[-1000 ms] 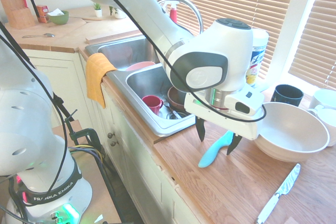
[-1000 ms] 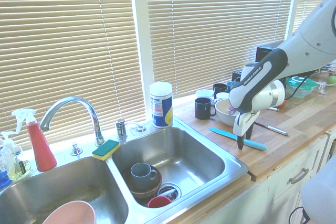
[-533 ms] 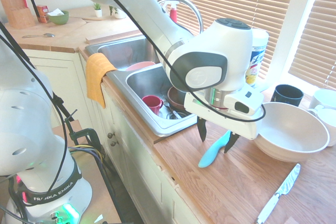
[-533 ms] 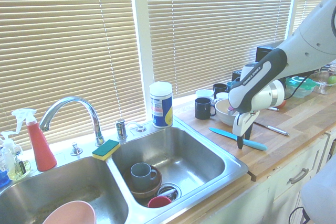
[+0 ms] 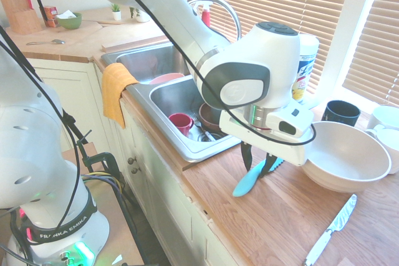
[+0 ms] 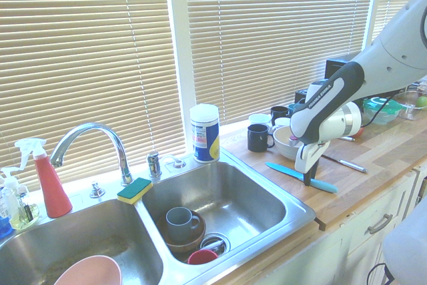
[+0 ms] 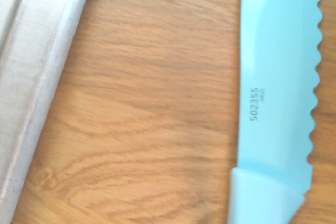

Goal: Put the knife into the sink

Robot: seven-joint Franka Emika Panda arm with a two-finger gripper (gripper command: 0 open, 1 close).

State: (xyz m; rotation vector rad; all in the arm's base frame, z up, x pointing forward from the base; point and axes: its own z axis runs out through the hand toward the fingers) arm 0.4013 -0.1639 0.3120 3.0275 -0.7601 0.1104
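Knife (image 5: 248, 182) — on wooden kitchen counter (image 5: 287, 216)

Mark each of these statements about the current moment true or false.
1. The turquoise knife lies in the sink. False: it is on the wooden counter.
2. A red mug is in the sink basin nearer the gripper. True.
3. The orange towel hangs over the counter's front edge. True.
4. The sponge lies inside the pink bowl. False: it rests on the divider between the two basins.
5. The turquoise knife's blade has a serrated edge. True.
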